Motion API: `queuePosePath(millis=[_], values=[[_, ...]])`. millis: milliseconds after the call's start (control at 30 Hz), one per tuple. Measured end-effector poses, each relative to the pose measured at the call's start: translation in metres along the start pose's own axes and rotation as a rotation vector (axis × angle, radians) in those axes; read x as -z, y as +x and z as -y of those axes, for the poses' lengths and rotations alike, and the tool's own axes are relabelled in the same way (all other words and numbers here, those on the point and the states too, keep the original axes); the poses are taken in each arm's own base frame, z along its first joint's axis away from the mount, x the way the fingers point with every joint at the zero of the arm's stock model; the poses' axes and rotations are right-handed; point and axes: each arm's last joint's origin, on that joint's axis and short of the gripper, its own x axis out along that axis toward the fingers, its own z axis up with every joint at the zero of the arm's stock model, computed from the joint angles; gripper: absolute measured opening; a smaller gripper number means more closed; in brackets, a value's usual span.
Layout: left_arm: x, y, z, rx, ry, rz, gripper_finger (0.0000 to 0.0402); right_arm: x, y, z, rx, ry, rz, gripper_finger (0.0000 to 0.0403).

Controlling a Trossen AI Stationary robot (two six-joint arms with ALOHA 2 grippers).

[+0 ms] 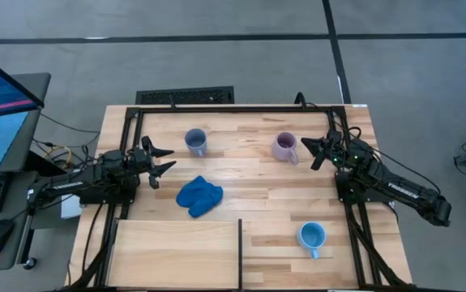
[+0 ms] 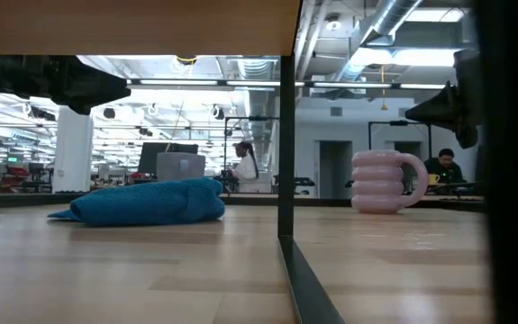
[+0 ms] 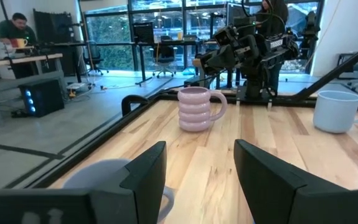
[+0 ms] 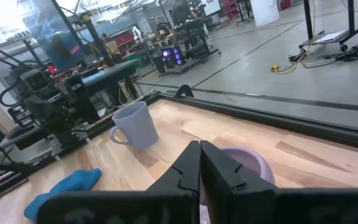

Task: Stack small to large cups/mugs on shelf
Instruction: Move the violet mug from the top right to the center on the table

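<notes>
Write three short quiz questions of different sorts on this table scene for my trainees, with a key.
1. True or false: a mug already stands on the shelf.
2. Which mug lies nearest the right gripper? A lilac mug B light blue mug C grey-blue mug
3. What lies between the left gripper and the shelf?
Key: 1 false; 2 A; 3 the blue cloth.

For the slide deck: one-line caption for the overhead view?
Three mugs, lilac, grey-blue and light blue, sit around a blue cloth; shelf panel bare.

Both arms (image 1: pixel 95 185) matte black w/ angular black fingers (image 3: pixel 146 171).
</notes>
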Motion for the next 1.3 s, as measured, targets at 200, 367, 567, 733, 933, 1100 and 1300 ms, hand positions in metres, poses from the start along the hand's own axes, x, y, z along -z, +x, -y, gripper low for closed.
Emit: queuePosePath(millis=[200, 367, 567, 733, 933, 1100, 1300], values=[[0.0, 0.0, 0.0, 0.0, -0.106, -0.001, 0.018, -0.003, 0.0, -0.002, -0.029, -0.004, 0.009, 0.0033], [0.0, 0.0, 0.0, 0.001, -0.205, -0.001, 0.018, -0.018, -0.003, -0.012, -0.161, -0.107, 0.058, 0.0033], [0.0, 0.0, 0.0, -0.002, -0.16, 0.0, 0.018, -0.03, -0.006, -0.021, -0.229, -0.194, 0.091, 0.0033], [0.0, 0.0, 0.0, -0.003, -0.141, 0.001, 0.018, -0.044, -0.004, -0.03, -0.251, -0.222, 0.056, 0.0033], [-0.001, 0.0, 0.0, -0.006, -0.086, 0.009, 0.018, -0.069, 0.011, -0.041, -0.226, -0.296, -0.048, 0.0033], [-0.001, 0.0, 0.0, -0.007, -0.068, 0.01, 0.018, -0.092, 0.027, -0.049, -0.136, -0.308, -0.216, 0.0033], [-0.002, 0.0, -0.002, -0.061, -0.068, 0.017, 0.018, -0.12, 0.052, -0.055, 0.053, -0.282, -0.34, 0.0033]])
